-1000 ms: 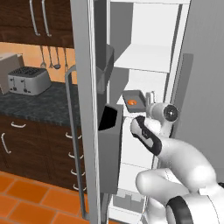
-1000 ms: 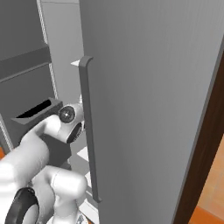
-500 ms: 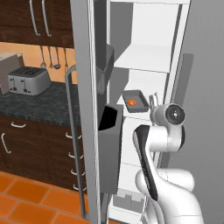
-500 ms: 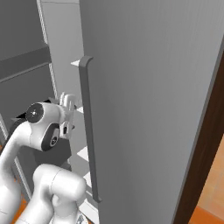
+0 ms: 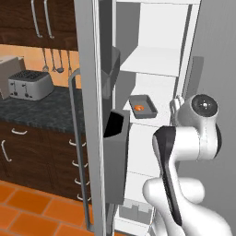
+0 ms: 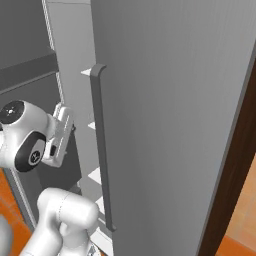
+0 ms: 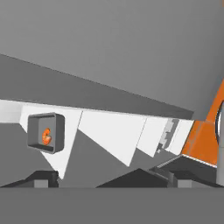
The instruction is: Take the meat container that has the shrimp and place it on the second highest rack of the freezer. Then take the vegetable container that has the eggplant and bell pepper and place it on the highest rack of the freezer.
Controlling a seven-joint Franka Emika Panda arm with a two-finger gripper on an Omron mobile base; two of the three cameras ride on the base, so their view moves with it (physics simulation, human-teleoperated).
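Item 1, nearest: my arm, rising at 5 o'clock in the left base view, elbow bent, wrist lifted beside the open freezer (image 5: 156, 60). The gripper (image 7: 111, 177) sits at 6 o'clock in the hand view; I read its two fingers (image 7: 41, 178) as spread wide, with nothing between them. In the right base view the gripper (image 6: 61, 131) lies at 9 o'clock, pointing in behind the closed grey door.

Item 2: freezer door, swung open, at 7 o'clock in the left base view. Grey door bins (image 5: 115, 161) on its inner face, long bar handle (image 5: 76, 147) on its outer edge.

Item 3: the meat container (image 5: 143, 107), a dark shallow tray with one orange shrimp inside. It rests flat on a white shelf in the freezer interior, one level under the highest rack (image 5: 154, 61), well apart from the gripper. In the hand view the meat container (image 7: 46, 132) is at 9 o'clock.

Item 4: closed grey door with vertical handle (image 6: 102, 150), centre of the right base view.

Item 5, farthest: dark counter (image 5: 41, 108) at 9 o'clock in the left base view, carrying a silver toaster (image 5: 30, 85), dark wooden cabinets (image 5: 27, 147) above and below, orange tiled floor (image 5: 27, 207).
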